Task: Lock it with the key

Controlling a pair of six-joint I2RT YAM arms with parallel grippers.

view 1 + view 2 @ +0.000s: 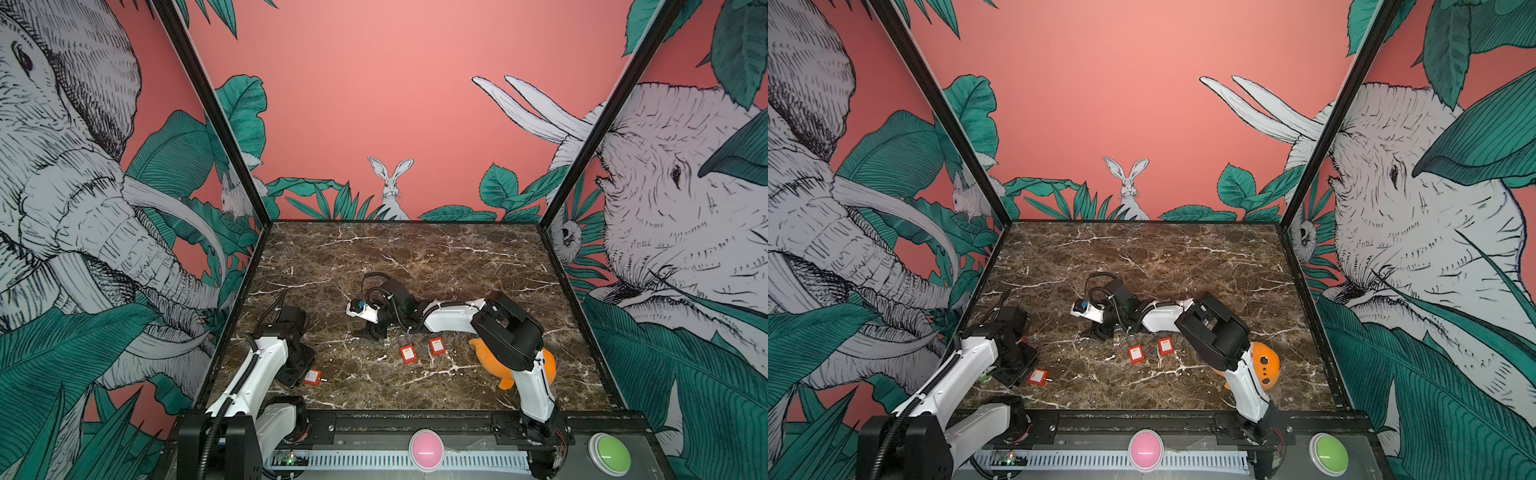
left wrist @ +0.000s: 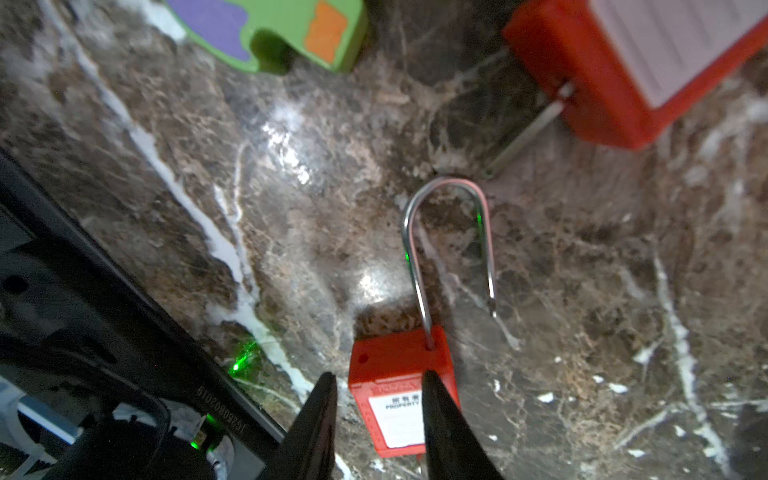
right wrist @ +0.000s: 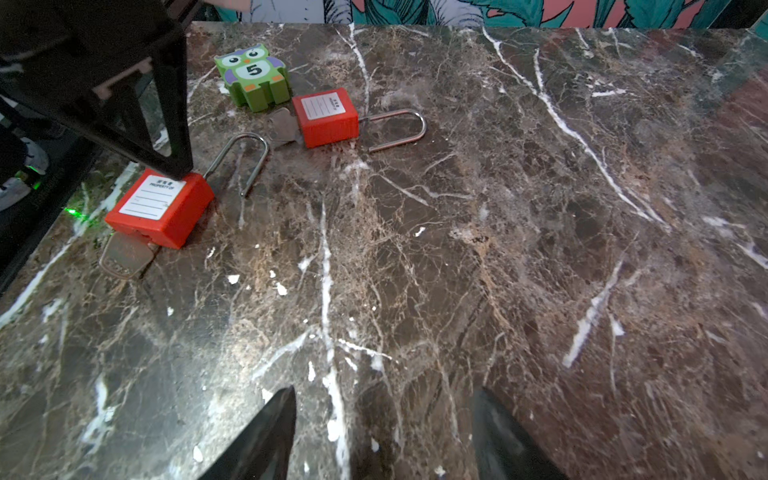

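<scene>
Here, a glossy brown marble tabletop point(image 1: 415, 257), threaded with white veins, is seen from above; twelve o'clock is taken as the back wall. At about eight o'clock a boxy red padlock point(image 1: 311, 377), smooth-sided and faced with a white paper label, is laid flat on the stone. Its thin bright metal shackle point(image 2: 453, 181), a long U, is sprung. One leg is seated in the body and the free leg is swung aside of its hole. A flat grey metal key point(image 3: 124, 257) is pushed into the padlock's base.

The left gripper point(image 2: 378, 374), two tapered black fingers, is poised over that body with the fingers parted. Nothing is clasped, though one tip appears to touch the top face in the right wrist view.

Nearer nine o'clock a second red padlock point(image 3: 326, 118), also keyed and sprung, is set just beside a chunky green owl-shaped block point(image 3: 253, 77) marked 5. Near the centre the right gripper point(image 3: 384, 390) is spread wide and empty over bare marble.

At six o'clock a third red padlock point(image 1: 408, 354) and a fourth red padlock point(image 1: 437, 345) are placed side by side. At four o'clock a rounded orange toy point(image 1: 1271, 368) is partly hidden by the right arm.
</scene>
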